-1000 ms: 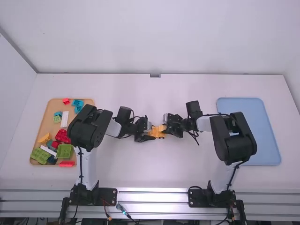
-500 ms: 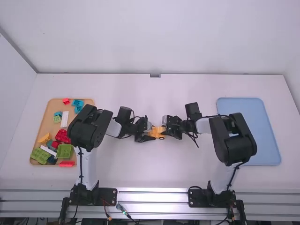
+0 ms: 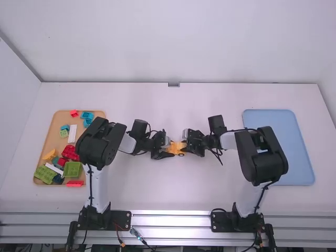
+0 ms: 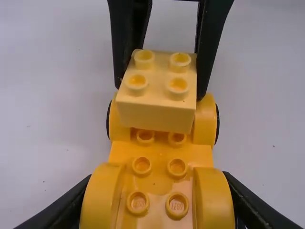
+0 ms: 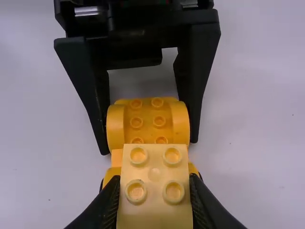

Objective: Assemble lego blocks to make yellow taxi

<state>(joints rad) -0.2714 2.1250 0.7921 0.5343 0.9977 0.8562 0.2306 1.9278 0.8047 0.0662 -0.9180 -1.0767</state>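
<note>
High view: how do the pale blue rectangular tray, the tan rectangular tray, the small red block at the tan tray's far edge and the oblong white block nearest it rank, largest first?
1. Pale blue tray and tan tray: too alike to rank
2. Oblong white block
3. Small red block

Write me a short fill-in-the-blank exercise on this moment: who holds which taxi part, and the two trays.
1. The orange car base is held in the gripper of the ____ arm.
2. The pale yellow block in the right gripper shows ____ studs on top.
3. The tray beside the right arm is ____ in colour.
4. Loose blocks lie on the tan tray beside the ____ arm.

Missing words: left; four; blue; left.
</note>
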